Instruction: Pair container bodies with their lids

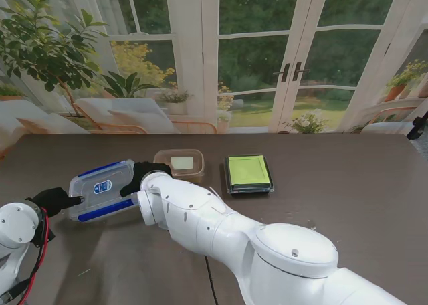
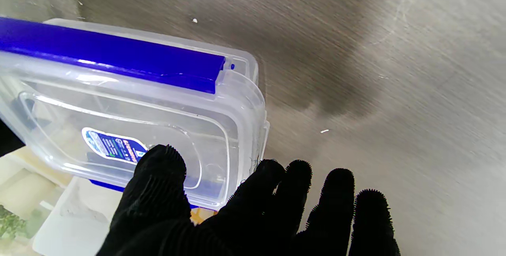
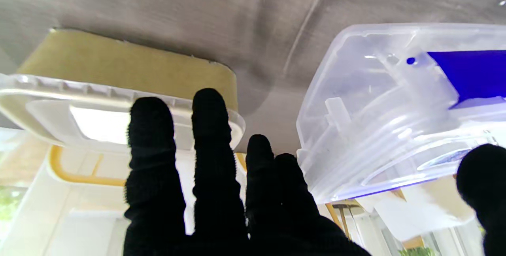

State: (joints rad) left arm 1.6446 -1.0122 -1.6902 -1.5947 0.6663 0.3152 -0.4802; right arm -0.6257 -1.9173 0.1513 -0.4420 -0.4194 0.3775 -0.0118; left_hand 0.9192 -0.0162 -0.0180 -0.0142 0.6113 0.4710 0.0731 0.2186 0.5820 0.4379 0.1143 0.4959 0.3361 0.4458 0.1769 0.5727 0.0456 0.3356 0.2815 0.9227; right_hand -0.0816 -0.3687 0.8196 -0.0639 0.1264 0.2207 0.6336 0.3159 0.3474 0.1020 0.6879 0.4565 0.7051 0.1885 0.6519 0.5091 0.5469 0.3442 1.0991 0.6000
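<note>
Fingers (image 2: 336, 192) of left hand (image 1: 57, 200) and right hand (image 1: 138, 176) are spreading against opposite short ends of clear box (image 1: 101, 188), held up left above table (image 1: 348, 184), long axis running left-near to right-far.

Glossy white rounded arm shells; both the left hand (image 1: 57, 199) and the right hand (image 1: 142, 174) wear black knit gloves. Red cable, possibly paired with a black one, beside the left wrist.

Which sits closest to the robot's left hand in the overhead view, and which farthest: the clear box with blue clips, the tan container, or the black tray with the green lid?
1. Clear box with blue clips: touching the left hand.
2. Tan container: farther from me, middle.
3. Black tray with green lid: farthest right.
</note>
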